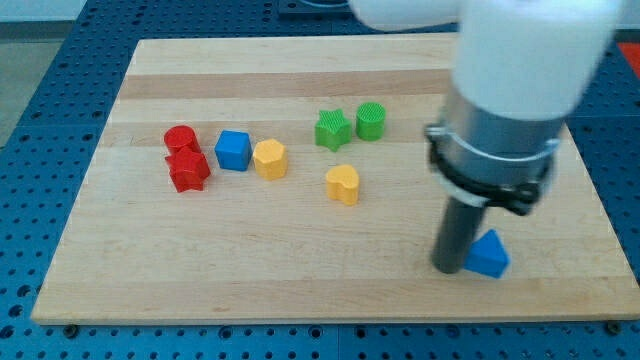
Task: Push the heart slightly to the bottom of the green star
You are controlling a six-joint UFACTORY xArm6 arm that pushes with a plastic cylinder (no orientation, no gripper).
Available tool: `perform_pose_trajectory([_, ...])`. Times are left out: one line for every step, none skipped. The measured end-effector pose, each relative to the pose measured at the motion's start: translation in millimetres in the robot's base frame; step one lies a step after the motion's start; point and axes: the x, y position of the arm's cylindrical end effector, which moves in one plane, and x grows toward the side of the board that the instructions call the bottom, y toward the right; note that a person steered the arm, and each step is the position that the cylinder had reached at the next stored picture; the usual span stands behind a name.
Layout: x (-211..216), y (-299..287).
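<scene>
Nearest the camera, blue triangular block (490,255) sits at the view's lower right, touching my tip (449,268) on its right side. No claw on this rig, so nothing released or clenched; just the bare rod.

Yellow heart (343,184): mid-board, just below the green star (332,129) and a shade to the view's right. Looks close to placed already; judged nearly done, perhaps a small nudge left. Tip well apart from it.

Outward: green cylinder (370,120) beside the star; yellow hexagonal block (269,158), blue cube (233,150), red cylinder (180,139), red star-like block (189,170) toward the view's left. Wooden board (150,270) underneath.
</scene>
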Motion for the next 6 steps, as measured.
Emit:
perform_pose_trajectory([9.1,40.6])
perform_pose_trajectory([9.1,27.4])
perform_pose_trajectory([8.7,-68.6])
perform_pose_trajectory([-38.8,-105.3])
perform_pose_trajectory([-89.6,-106.1])
perform_pose_trajectory([-106.4,-107.8])
